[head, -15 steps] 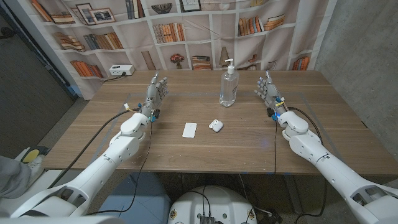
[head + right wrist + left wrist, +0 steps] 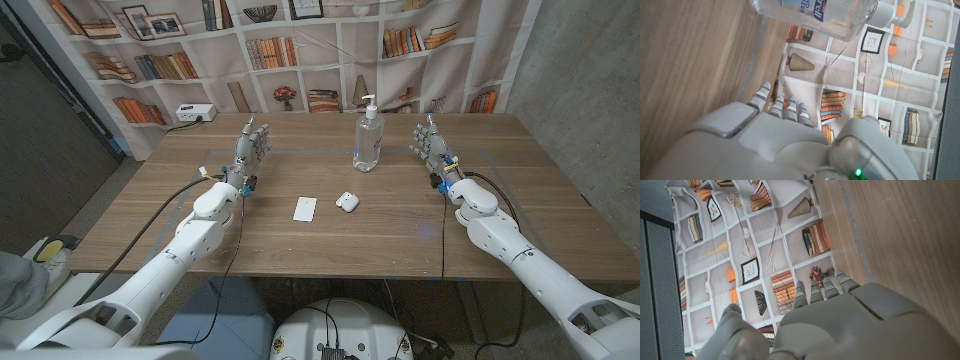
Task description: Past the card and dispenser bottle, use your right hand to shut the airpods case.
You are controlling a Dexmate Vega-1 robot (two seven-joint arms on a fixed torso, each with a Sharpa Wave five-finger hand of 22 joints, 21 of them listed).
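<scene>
A small white airpods case (image 2: pixel 346 201) sits near the table's middle with its lid up. To its left lies a white card (image 2: pixel 305 208). Behind them stands a clear dispenser bottle (image 2: pixel 367 138) with a white pump, also seen close in the right wrist view (image 2: pixel 815 15). My right hand (image 2: pixel 432 142) is raised at the table's right side, fingers straight and apart, holding nothing, well to the right of the case. My left hand (image 2: pixel 251 146) stands the same way on the left side, empty, with its palm side showing (image 2: pixel 855 325) in the left wrist view.
The wooden table (image 2: pixel 200 230) ends at a backdrop printed with bookshelves (image 2: pixel 300 50). A white power strip (image 2: pixel 194 113) sits at the back left corner. Cables run along both forearms.
</scene>
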